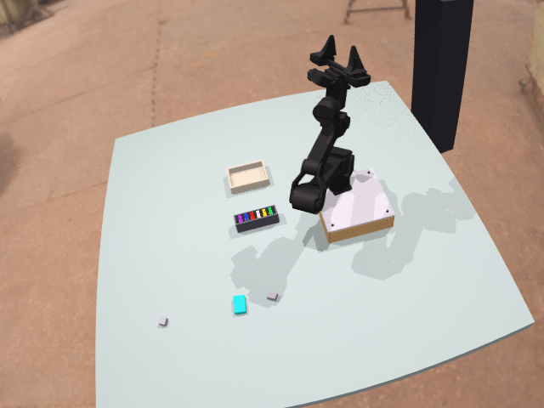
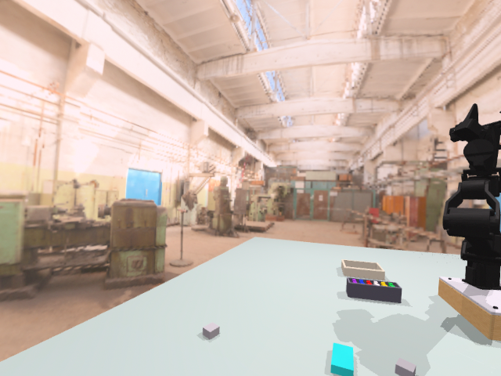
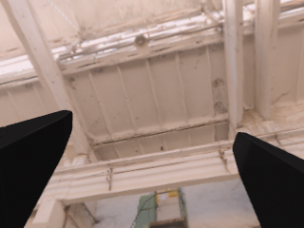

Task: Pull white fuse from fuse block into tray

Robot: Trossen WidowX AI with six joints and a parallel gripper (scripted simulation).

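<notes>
You have a pale table [image 1: 175,263] on a reddish workshop floor, in a hall of old machines under a beamed ceiling. The gripper [image 1: 341,51] points upward, jaws wide apart, holding nothing. The white fuse [image 1: 257,213] stands seated in the fuse block [image 1: 257,223], just beside the tray [image 1: 247,176]. The exterior view cuts off part of the arm; the fuses' detail is too small to make out.

cyan block [image 1: 239,304], two small grey cubes [image 1: 272,296], pale table [image 1: 175,351]
</notes>
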